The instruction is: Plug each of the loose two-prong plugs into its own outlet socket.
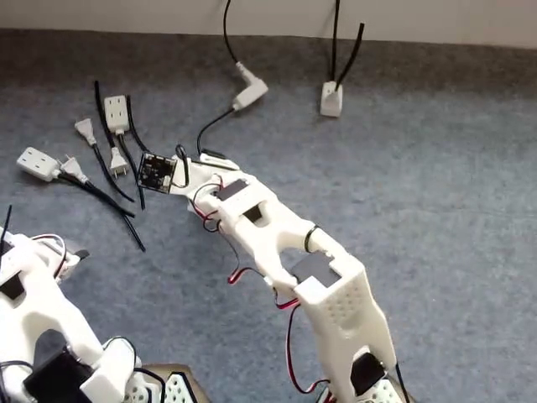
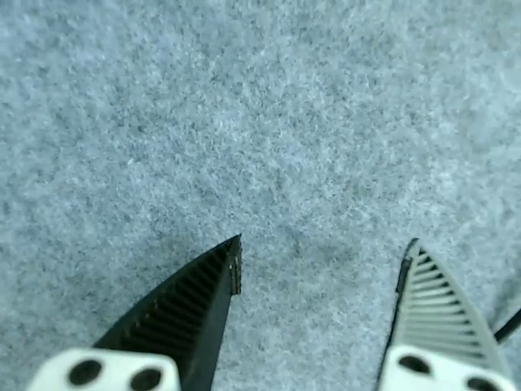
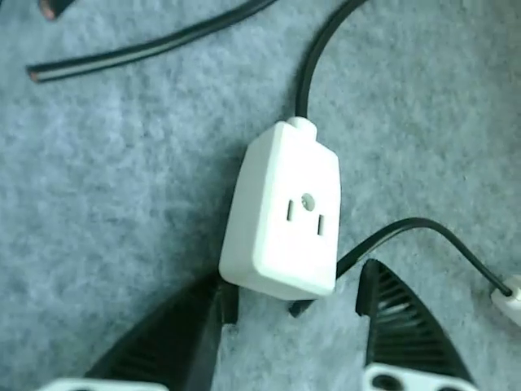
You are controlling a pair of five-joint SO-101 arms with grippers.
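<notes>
The outlet socket (image 3: 285,220) is white with a black cord (image 3: 319,53); the tabletop (image 1: 445,193) is speckled grey, the right arm (image 1: 336,294) white.

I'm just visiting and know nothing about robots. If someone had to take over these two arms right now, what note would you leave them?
Left gripper: fingers open, empty, over bare carpet.
Right gripper: fingers open, empty, either side of the near end of a white outlet socket lying face up.
High view: an upper plug and a lower plug lie loose beside an upper socket. A third plug lies against the far-left socket; I cannot tell if it is seated.
Done: two plugs in sockets, at the top centre and top right.
Left: pick up each loose plug and push it into a socket.
</notes>
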